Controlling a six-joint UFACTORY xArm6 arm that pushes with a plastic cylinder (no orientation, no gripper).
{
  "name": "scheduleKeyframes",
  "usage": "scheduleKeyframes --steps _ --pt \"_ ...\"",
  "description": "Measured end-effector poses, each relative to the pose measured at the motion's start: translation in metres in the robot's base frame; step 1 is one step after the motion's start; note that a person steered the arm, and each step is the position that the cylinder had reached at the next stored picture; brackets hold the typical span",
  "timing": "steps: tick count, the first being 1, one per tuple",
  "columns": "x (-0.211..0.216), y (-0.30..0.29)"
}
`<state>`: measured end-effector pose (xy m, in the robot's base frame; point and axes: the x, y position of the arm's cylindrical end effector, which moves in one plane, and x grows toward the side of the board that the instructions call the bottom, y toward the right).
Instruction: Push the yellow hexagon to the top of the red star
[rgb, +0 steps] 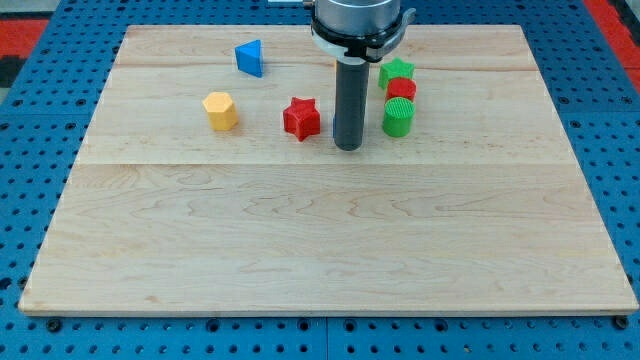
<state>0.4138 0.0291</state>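
The yellow hexagon (220, 110) lies on the wooden board (330, 240) at the upper left. The red star (301, 118) lies to its right, a gap apart, at about the same height in the view. My tip (348, 148) rests on the board just right of the red star and slightly below it, not touching it. The rod rises from the tip to the arm's head at the view's top.
A blue triangle (250, 57) lies above and between the hexagon and the star. Right of the rod, a green star (396, 71), a red cylinder (401, 89) and a green cylinder (398, 117) stand in a column, close together.
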Motion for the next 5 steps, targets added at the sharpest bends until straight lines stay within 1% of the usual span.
scheduleKeyframes --steps 1,2,3,4,5 --pt "0.018 -0.011" --pt "0.011 -0.073" --pt "0.001 -0.149" --pt "-0.020 -0.189" --pt "-0.050 -0.152"
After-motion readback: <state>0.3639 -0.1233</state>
